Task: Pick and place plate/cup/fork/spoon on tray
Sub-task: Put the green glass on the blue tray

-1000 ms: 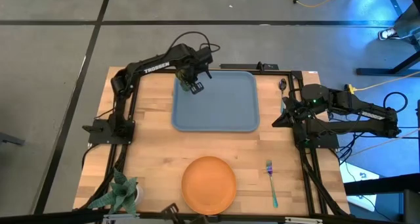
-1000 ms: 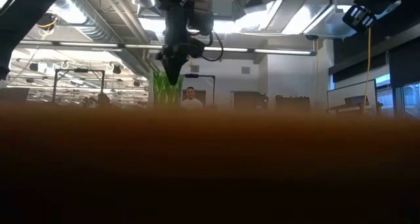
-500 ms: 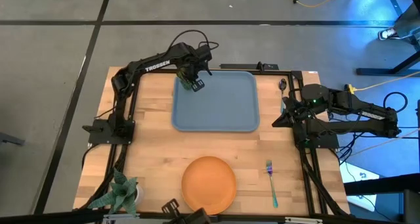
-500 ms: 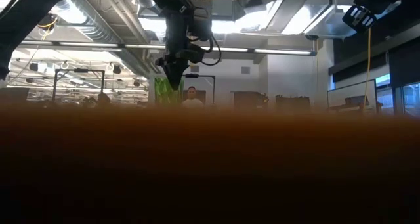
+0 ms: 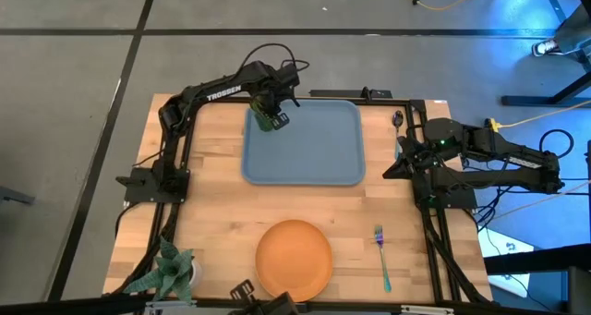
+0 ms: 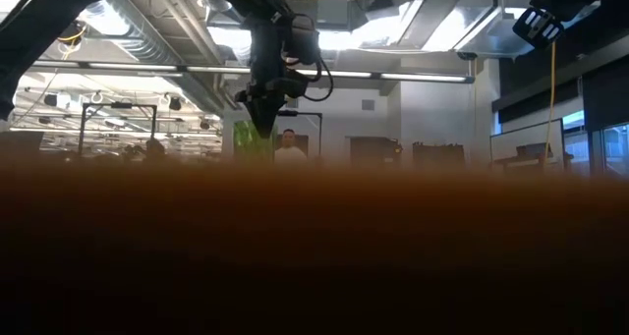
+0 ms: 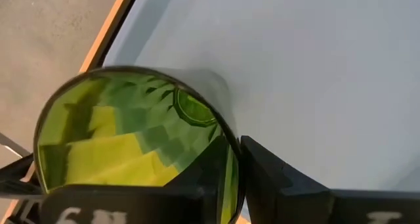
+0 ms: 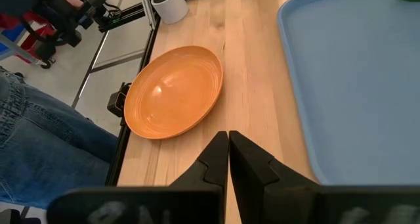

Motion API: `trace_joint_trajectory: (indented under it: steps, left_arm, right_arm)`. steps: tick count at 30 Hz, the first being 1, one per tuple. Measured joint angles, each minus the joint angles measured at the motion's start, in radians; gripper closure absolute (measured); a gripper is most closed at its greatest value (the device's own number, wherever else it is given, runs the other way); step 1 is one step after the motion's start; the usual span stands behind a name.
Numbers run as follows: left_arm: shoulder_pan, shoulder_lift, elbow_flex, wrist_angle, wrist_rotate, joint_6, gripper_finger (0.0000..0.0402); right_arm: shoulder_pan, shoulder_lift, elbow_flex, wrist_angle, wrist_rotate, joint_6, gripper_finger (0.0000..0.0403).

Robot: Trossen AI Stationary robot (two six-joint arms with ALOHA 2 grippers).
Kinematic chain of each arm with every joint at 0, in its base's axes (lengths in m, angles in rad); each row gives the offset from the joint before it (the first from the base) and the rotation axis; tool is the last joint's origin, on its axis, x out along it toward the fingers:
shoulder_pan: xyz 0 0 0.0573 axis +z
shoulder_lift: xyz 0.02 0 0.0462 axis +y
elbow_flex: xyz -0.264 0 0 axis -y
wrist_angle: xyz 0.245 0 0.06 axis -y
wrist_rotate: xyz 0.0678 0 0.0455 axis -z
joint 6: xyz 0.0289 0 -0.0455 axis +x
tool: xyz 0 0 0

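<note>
The cup (image 5: 267, 121), a small translucent green tumbler with a round rim, is sitting between the jaws of the left gripper (image 5: 270, 119), which is hanging over the far left corner of the tray (image 5: 314, 153); its jaws are pinching the cup's wall, one finger (image 7: 275, 178) pressing the outside. The tray, a smooth light-blue rectangle with rounded corners and a low rim, is lying on the wooden desk (image 5: 212, 204). The orange plate (image 5: 294, 259) is resting near the desk's front edge, with the fork (image 5: 381, 258) just beside it on the right. The spoon (image 5: 397, 121) is lying past the tray's right edge. The right gripper (image 8: 228, 152) is waiting at the desk's right side, jaws pressed together.
</note>
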Motion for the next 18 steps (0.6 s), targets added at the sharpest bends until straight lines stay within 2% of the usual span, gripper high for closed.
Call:
trace_joint_trajectory:
  steps: [7,13,18]
  left_arm:
    - [-0.006,0.0,0.0,-0.004,-0.002,-0.001,0.0362]
    - [-0.006,0.0,0.0,-0.022,-0.06,0.0,0.0361]
    - [-0.006,0.0,0.006,-0.032,-0.062,0.0,0.0361]
  right_arm:
    - [0.0,0.0,0.0,0.0,0.0,0.0,0.0383]
    - [0.0,0.0,0.0,0.0,0.0,0.0,0.0383]
    - [0.0,0.0,0.0,0.0,0.0,0.0,0.0383]
